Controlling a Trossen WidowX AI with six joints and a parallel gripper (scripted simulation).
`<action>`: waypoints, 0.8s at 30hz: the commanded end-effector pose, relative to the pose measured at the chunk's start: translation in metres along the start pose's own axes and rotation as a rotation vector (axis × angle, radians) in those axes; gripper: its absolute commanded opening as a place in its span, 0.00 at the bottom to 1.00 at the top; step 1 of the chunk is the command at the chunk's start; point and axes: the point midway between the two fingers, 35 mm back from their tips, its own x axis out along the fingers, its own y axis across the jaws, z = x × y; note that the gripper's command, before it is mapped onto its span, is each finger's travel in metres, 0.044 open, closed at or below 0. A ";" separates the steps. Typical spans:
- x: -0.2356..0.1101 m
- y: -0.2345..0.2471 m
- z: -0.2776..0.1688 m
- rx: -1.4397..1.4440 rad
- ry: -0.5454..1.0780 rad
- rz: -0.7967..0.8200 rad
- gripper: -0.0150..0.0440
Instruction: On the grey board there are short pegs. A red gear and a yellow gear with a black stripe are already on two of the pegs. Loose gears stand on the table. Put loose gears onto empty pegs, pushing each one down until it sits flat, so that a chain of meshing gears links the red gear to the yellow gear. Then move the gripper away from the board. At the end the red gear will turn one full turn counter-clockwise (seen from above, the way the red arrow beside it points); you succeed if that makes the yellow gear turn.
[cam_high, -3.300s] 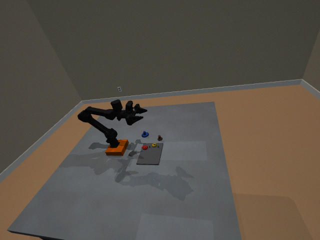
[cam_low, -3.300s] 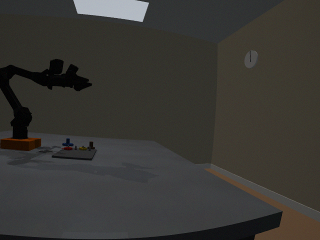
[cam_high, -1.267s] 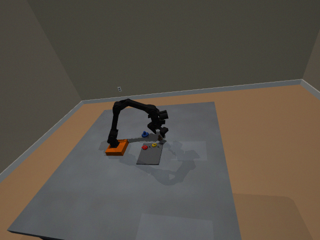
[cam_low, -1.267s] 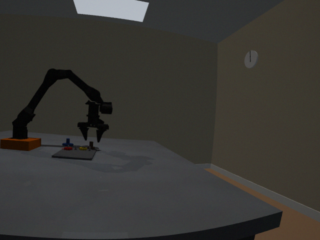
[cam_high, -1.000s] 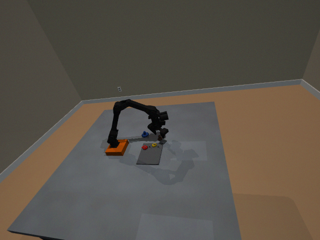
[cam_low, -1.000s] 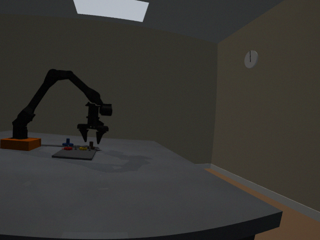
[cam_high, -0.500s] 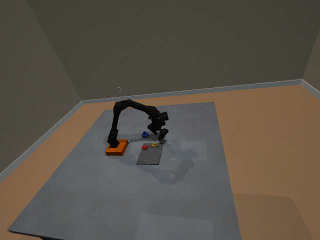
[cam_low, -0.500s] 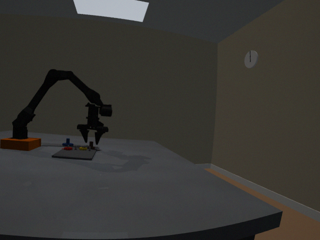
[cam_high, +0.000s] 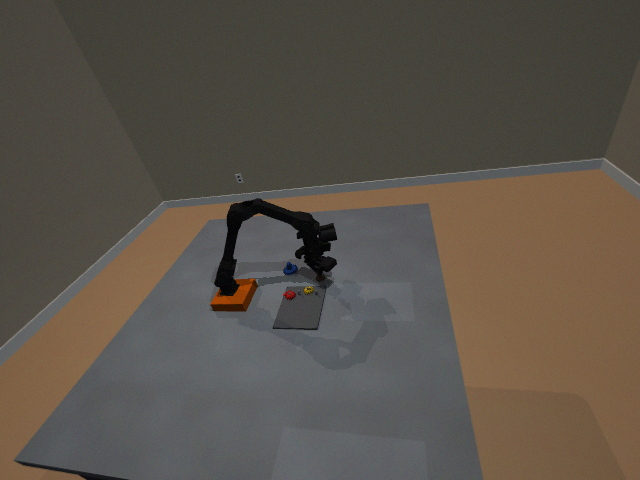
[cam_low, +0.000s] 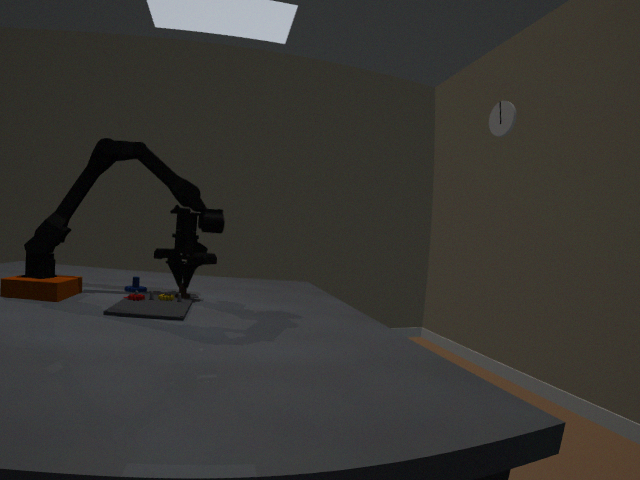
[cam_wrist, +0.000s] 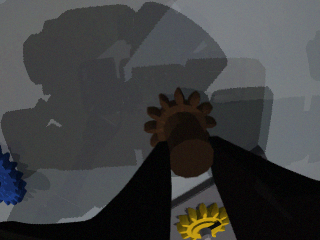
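A brown gear with an upright round knob stands on the table just behind the board. My gripper points down and is shut on the knob, one finger on each side. The grey board carries the red gear and the yellow gear. One bare peg stands between them, and another peg stands beyond the yellow gear.
A loose blue gear with a knob stands on the table behind the board, on the red gear's side. The arm's orange base is left of the board.
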 end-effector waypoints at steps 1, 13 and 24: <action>0.001 0.001 0.000 -0.005 -0.002 0.005 0.30; -0.018 -0.004 0.004 -0.003 -0.004 0.003 0.25; -0.041 -0.008 0.007 0.000 -0.006 0.001 0.25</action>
